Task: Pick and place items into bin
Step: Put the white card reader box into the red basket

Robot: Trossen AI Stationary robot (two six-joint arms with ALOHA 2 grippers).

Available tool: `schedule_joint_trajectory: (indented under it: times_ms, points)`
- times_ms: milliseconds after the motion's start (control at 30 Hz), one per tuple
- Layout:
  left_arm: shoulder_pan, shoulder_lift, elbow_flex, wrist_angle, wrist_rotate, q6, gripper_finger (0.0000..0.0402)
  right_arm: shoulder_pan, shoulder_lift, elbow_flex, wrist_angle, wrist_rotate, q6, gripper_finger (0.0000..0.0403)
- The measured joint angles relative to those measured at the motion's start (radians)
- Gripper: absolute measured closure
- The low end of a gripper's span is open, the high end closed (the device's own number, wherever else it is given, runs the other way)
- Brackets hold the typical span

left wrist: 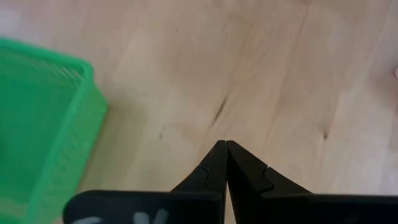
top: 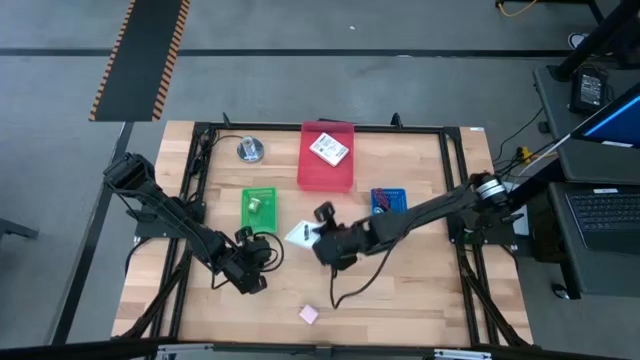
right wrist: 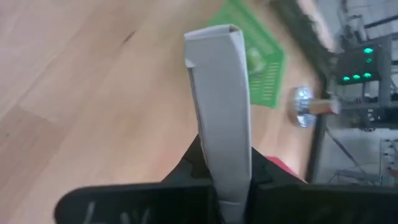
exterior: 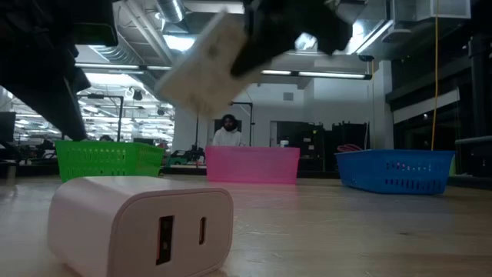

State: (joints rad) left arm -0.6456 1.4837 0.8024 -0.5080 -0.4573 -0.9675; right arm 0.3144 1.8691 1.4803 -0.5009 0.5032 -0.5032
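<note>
From above, three bins showed: green (top: pixel 258 208), red (top: pixel 327 157), blue (top: pixel 388 200), and one silver disc (top: pixel 250 150). The right gripper (top: pixel 318 238) clamped one white box (top: pixel 300 234), lifted between green and blue bins; the left gripper (top: pixel 262 252) waited nearby, pinched empty. Low down, the box (exterior: pixel 201 63) blurred overhead, one charger (exterior: pixel 141 225) in front. The left wrist saw closed fingers (left wrist: pixel 214 163). The right wrist saw the box (right wrist: pixel 221 112) clamped, its lower end hidden.

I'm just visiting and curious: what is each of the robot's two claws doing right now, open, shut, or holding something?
Left gripper: shut, holding nothing, above bare wood beside the green bin.
Right gripper: shut on a white box, lifted off the table.
</note>
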Motion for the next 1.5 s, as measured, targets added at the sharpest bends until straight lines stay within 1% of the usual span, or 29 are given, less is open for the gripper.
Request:
schedule_joint_trajectory:
  times_ms: [67,133,267,500,600,667,800,867,1067,1133,1267,1500]
  points:
    - [0.0,0.0,0.0,0.004,-0.035,0.029,0.0398,-0.015,-0.05,-0.003,-0.032,0.001,0.014,0.0391]
    - [0.0,0.0,0.001,0.011,-0.066,0.057,0.0398,-0.031,-0.101,-0.032,-0.025,0.0,0.03,0.0391]
    - [0.0,-0.001,0.001,0.011,-0.13,0.106,0.0398,-0.07,-0.196,-0.14,0.024,0.0,0.058,0.0391]
    - [0.002,-0.002,0.002,0.014,-0.215,0.152,0.0398,-0.161,-0.345,-0.378,0.296,0.0,0.033,0.0391]
    - [0.007,-0.002,0.002,0.013,-0.24,0.154,0.0398,-0.211,-0.374,-0.459,0.398,-0.002,0.002,0.0391]
    - [0.016,-0.002,0.002,0.013,-0.251,0.154,0.0398,-0.248,-0.377,-0.493,0.434,-0.017,-0.005,0.0391]
    - [0.036,-0.002,0.002,0.012,-0.257,0.154,0.0398,-0.33,-0.377,-0.505,0.444,-0.112,-0.006,0.0391]
    - [0.049,-0.002,0.002,0.012,-0.258,0.157,0.0398,-0.368,-0.376,-0.505,0.448,-0.129,-0.027,0.0391]
    - [0.085,-0.002,0.002,0.012,-0.259,0.193,0.0398,-0.443,-0.355,-0.505,0.448,-0.133,-0.272,0.0391]
    - [0.097,-0.002,0.002,0.012,-0.259,0.196,0.0398,-0.467,-0.336,-0.505,0.444,-0.142,-0.312,0.0391]
    - [0.114,-0.002,0.002,0.014,-0.259,0.196,0.0398,-0.51,-0.286,-0.503,0.437,-0.21,-0.424,0.0391]
    - [0.125,-0.002,0.003,0.014,-0.259,0.196,0.0398,-0.556,-0.167,-0.452,0.428,-0.212,-0.579,0.0391]
